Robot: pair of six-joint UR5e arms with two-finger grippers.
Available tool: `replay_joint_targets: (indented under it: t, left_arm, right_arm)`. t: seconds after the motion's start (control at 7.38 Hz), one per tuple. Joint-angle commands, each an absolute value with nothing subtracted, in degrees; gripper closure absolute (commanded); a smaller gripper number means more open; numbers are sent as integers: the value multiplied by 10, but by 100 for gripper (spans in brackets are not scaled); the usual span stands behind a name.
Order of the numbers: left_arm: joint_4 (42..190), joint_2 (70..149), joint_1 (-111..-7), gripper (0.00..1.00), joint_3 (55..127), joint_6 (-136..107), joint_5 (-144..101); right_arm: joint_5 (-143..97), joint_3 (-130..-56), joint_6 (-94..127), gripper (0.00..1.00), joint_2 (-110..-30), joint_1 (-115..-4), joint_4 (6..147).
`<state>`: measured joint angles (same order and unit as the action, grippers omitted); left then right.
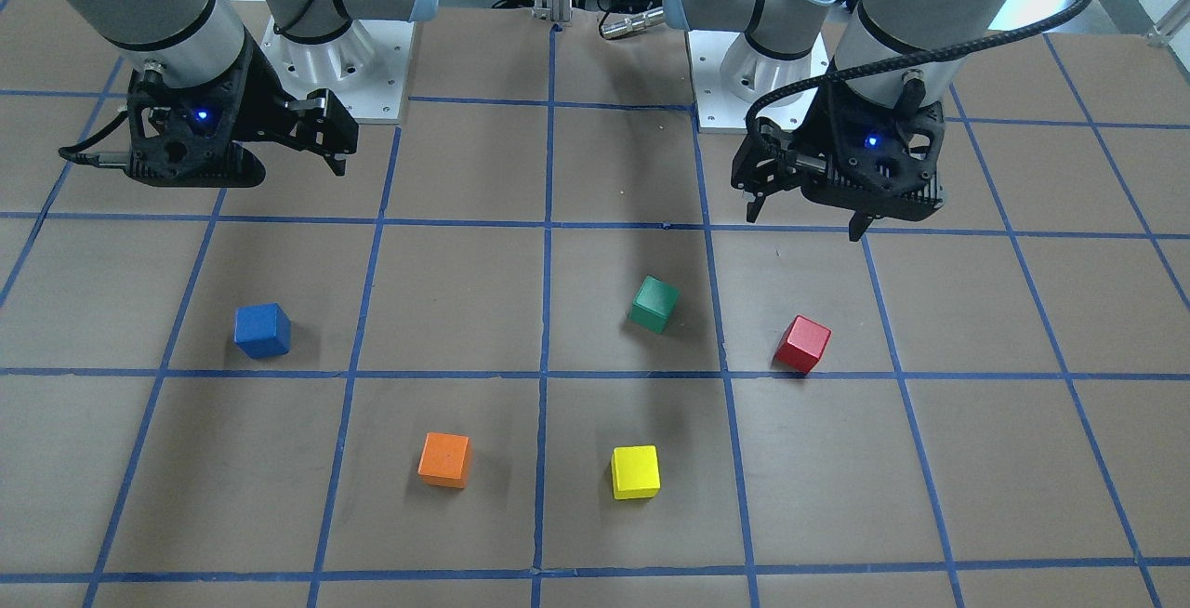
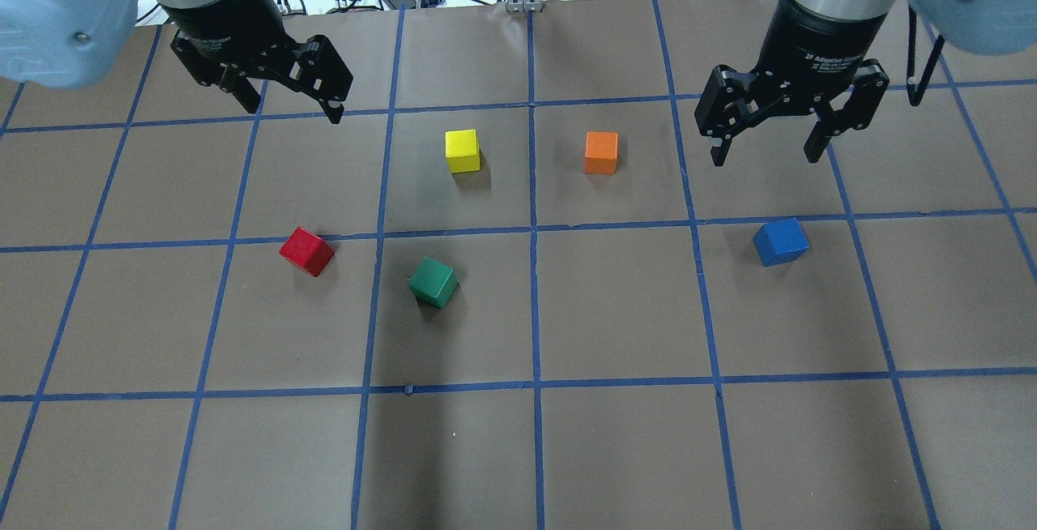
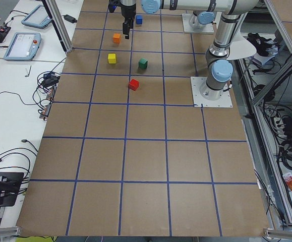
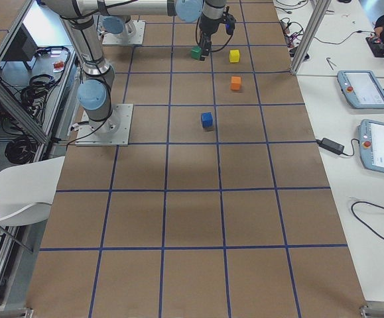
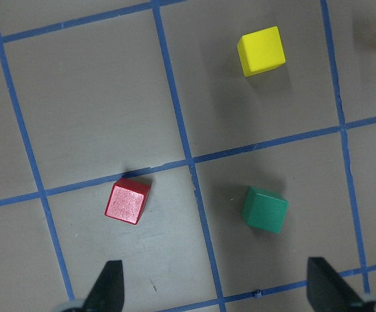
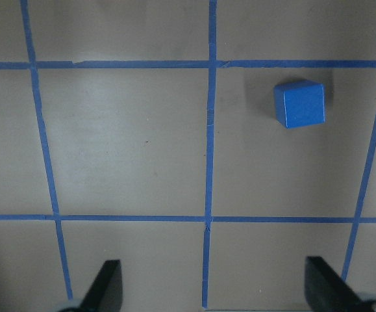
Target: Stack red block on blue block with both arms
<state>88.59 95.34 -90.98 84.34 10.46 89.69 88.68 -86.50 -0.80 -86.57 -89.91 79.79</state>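
Observation:
The red block [image 2: 307,251] lies on the brown table on my left side and also shows in the front view [image 1: 803,343] and the left wrist view [image 5: 128,201]. My left gripper [image 2: 288,107] hangs open and empty above the table, beyond the red block. The blue block [image 2: 780,241] lies on my right side and also shows in the front view [image 1: 262,330] and the right wrist view [image 6: 299,104]. My right gripper [image 2: 765,156] hangs open and empty above the table, just beyond the blue block. The two blocks are far apart.
A green block [image 2: 433,282] lies close to the red block, towards the middle. A yellow block [image 2: 463,151] and an orange block [image 2: 601,152] lie farther out, between the grippers. Blue tape lines grid the table. The arm bases [image 1: 335,69] stand at the robot's edge.

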Motion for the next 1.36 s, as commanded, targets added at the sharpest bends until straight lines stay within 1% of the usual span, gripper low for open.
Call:
replay_joint_targets:
  t: [0.0,0.95,1.08,1.22]
  left_arm:
    - [883,954,-908,0,842,105,896]
    - [884,955,-911,0,845,105,897]
    - [887,964,-902,0,847,109,903]
    - [883,975,-870,0,858,119,903]
  right_arm:
    - [887,-866,-9,0,-866,-899,798]
    - [888,-865,-1,0,-874,-899,797]
    - [888,-866,1,0,-868,-899,808]
    - [889,-866,2,0,-867,-898,832]
